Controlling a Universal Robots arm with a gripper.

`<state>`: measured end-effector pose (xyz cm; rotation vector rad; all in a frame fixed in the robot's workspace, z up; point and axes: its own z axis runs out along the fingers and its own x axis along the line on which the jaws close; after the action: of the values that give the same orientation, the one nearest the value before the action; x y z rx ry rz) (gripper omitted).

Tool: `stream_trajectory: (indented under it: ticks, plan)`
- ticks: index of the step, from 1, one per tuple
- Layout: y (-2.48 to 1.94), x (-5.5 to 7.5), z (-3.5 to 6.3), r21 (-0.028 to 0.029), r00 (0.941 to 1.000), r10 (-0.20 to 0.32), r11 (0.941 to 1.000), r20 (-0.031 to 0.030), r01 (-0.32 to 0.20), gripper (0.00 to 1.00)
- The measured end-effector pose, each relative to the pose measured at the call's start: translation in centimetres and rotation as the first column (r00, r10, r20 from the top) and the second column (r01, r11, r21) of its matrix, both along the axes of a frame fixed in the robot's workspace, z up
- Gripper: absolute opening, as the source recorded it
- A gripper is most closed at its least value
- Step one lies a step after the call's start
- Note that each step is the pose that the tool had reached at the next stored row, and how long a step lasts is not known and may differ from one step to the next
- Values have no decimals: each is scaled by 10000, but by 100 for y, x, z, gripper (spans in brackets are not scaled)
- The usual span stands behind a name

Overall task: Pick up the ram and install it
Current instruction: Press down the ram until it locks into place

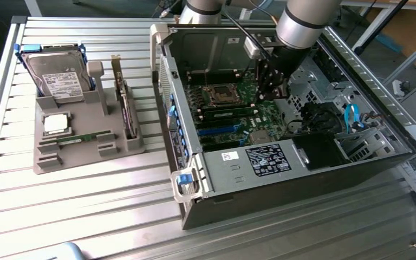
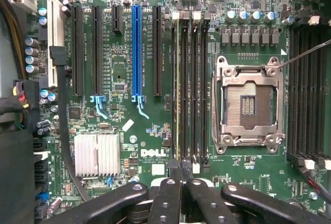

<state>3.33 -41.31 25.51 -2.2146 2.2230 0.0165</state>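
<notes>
One ram point(image 2: 179, 89) stands edge-on in a memory slot beside the empty processor socket point(image 2: 248, 102); in the exterior view this ram point(image 1: 226, 114) is a green strip on the motherboard. My gripper point(image 2: 181, 171) is shut, with its black fingertips point(image 2: 174, 175) pressed together just over one end of that stick. I cannot tell whether they touch it. From the exterior view, the gripper point(image 1: 268, 93) reaches down into the open computer case point(image 1: 193, 179). A second ram point(image 1: 83, 138) stands on its long edge in the grey holder point(image 1: 85, 157) outside the case.
The holder also carries a hard drive point(image 1: 60, 76), a square silver processor point(image 1: 56, 123) and an upright dark expansion card point(image 1: 125, 105). On the board are a blue card slot point(image 2: 136, 53), a silver heatsink point(image 2: 97, 154) and cables point(image 1: 316, 114). Case walls surround the arm.
</notes>
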Motion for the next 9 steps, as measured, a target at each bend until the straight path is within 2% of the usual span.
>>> stream_trajectory:
  ticks: [9]
  plan:
    - [0,0,-84,0,10000,0,10000,0,0,10]
